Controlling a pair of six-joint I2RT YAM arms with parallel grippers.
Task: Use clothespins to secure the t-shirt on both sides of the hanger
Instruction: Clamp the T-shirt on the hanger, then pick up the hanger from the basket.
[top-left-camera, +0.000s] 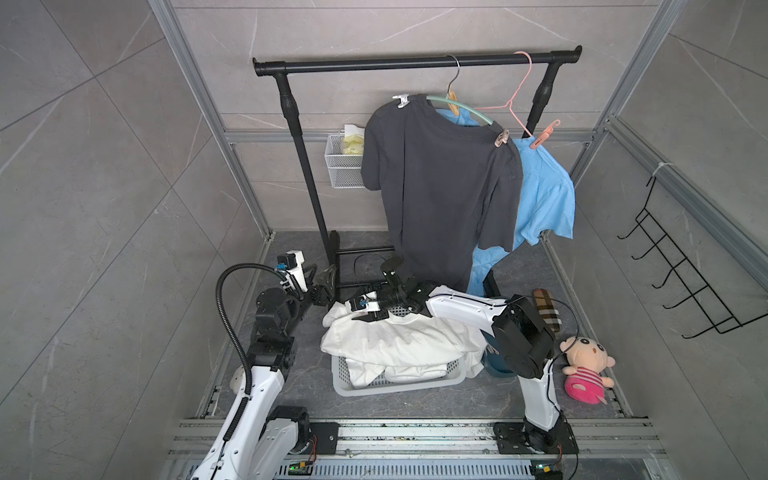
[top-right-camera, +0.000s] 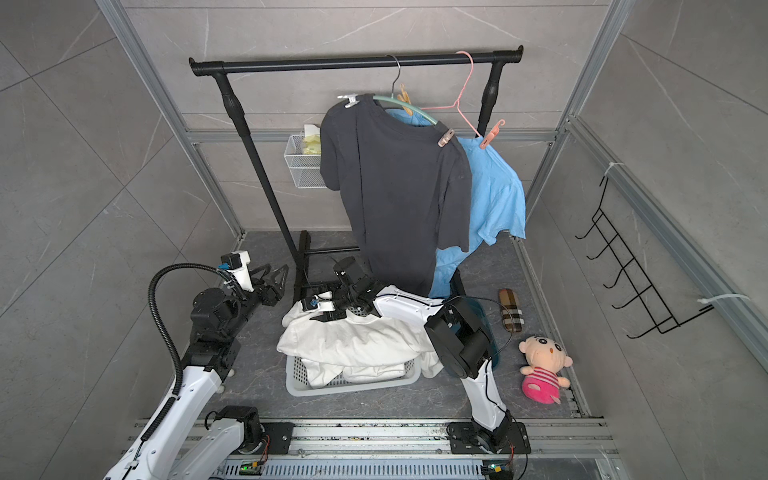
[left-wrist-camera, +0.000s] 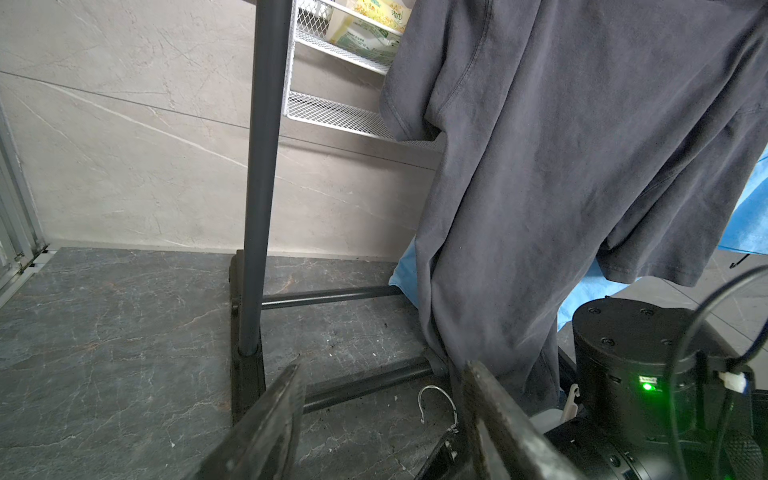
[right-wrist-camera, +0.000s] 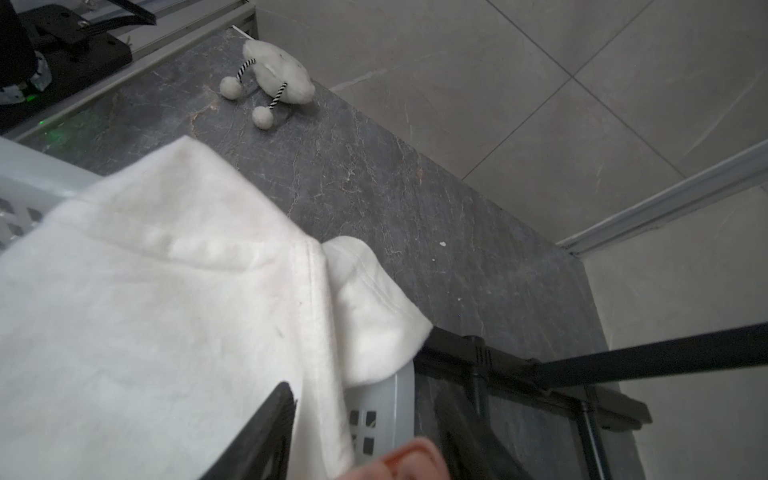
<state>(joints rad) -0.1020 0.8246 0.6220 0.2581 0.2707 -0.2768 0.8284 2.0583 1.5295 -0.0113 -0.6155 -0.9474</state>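
In both top views a dark t-shirt (top-left-camera: 436, 187) hangs from a green hanger (top-left-camera: 469, 111) on a black rack (top-left-camera: 415, 64). A white clothespin (top-left-camera: 401, 101) is clipped at one shoulder and a tan clothespin (top-left-camera: 501, 138) at the other. A pink clothespin (top-left-camera: 544, 135) sits just beside them, at the shoulder of the blue shirt (top-left-camera: 544, 195) behind. Both arms are low: the left gripper (top-left-camera: 326, 278) is near the rack's foot, and the right gripper (top-left-camera: 368, 316) is over white laundry (top-left-camera: 395, 340) heaped in a basket (top-left-camera: 399, 386). The left wrist view shows the left gripper (left-wrist-camera: 382, 399) with fingers spread and nothing between them, aimed at the floor (left-wrist-camera: 124, 332) by the rack's post and the t-shirt's hem. The right wrist view shows the right gripper (right-wrist-camera: 365, 392) with fingers spread above the laundry and the basket's rim. A pink rounded object (right-wrist-camera: 407, 457) lies between their bases at the frame's edge, too cropped to identify.
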